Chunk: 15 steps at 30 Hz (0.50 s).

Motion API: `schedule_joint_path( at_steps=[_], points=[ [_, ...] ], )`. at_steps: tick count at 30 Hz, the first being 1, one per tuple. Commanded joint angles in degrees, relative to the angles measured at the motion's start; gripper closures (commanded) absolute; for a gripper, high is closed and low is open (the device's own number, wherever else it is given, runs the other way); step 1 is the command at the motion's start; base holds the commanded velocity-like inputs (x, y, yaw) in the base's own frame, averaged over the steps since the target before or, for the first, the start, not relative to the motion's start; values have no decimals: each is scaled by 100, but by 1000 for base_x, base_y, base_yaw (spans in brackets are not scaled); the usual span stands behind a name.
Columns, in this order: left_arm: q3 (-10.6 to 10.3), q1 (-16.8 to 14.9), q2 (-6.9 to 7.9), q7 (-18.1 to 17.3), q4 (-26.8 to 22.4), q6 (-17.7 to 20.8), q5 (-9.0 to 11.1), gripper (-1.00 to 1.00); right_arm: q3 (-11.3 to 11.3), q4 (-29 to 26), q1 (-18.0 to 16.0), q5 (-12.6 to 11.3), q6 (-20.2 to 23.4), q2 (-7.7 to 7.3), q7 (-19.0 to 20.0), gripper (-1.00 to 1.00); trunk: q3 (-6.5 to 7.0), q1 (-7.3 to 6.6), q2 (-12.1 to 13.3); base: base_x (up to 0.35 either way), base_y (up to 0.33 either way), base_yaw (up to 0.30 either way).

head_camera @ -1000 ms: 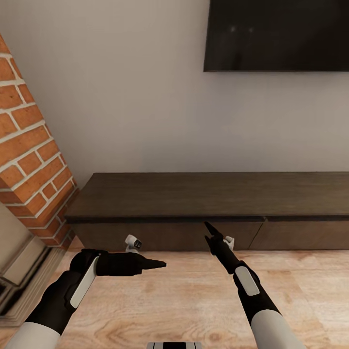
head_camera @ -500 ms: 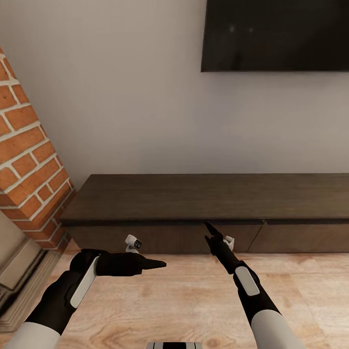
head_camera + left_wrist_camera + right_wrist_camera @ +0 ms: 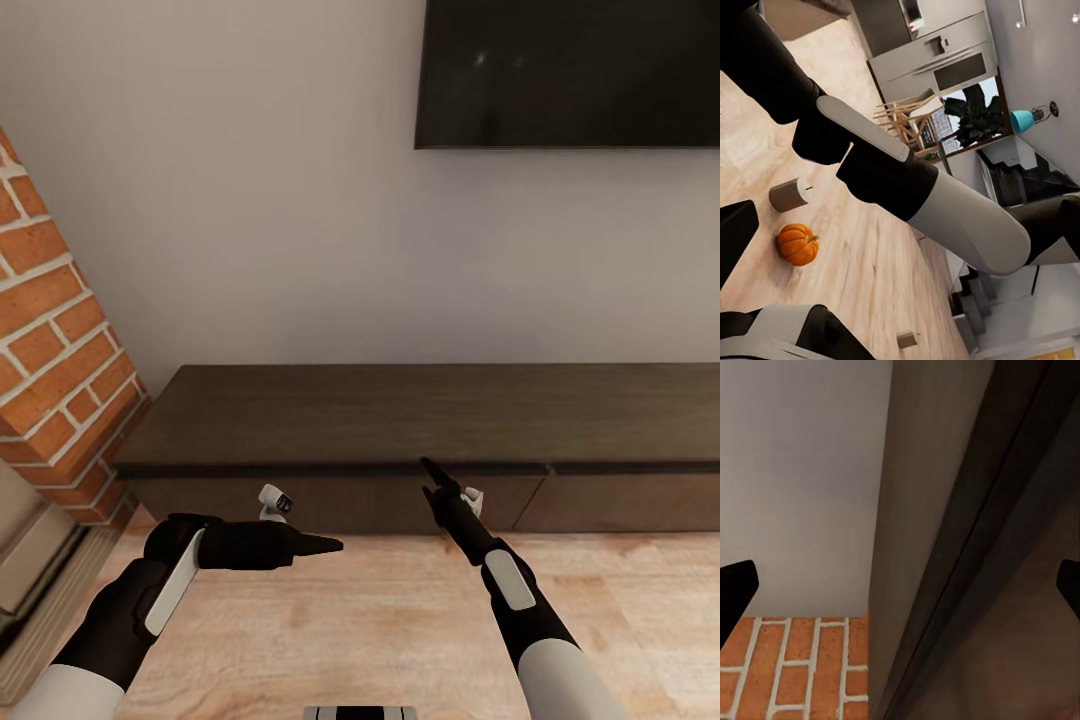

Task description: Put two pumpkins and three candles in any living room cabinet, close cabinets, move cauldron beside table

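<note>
While both arms' fingers [image 3: 318, 545] [image 3: 432, 472] spread empty, one pumpkin [image 3: 798, 244], two candles [image 3: 789, 195] [image 3: 907, 340]; one shut cabinet [image 3: 420, 420]

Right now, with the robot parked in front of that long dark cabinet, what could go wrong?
1. The right hand is close to the cabinet front; rolling nearer might bump it.
2. The drawer fronts look shut and have no handles, so opening one could slip.
3. A pumpkin and a candle lie on the floor, where the base could knock them.
</note>
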Motion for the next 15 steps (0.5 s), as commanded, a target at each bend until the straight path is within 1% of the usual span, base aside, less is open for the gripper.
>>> schedule_joint_path(
  at_steps=[1,6,15],
  points=[
    [-10,-4,4,-5,0,49,18,-100,-26,1,-5,-36,51,6,9,-100,-5,0,-2,112,-1,0],
    [-10,-4,4,-5,0,49,17,-100,-26,3,-3,-36,51,6,9,-100,-5,0,-2,57,0,0],
    [-10,-4,7,-17,-4,49,20,-100,-26,9,-4,-36,51,1,9,-100,-5,0,-2,9,0,0]
  ],
)
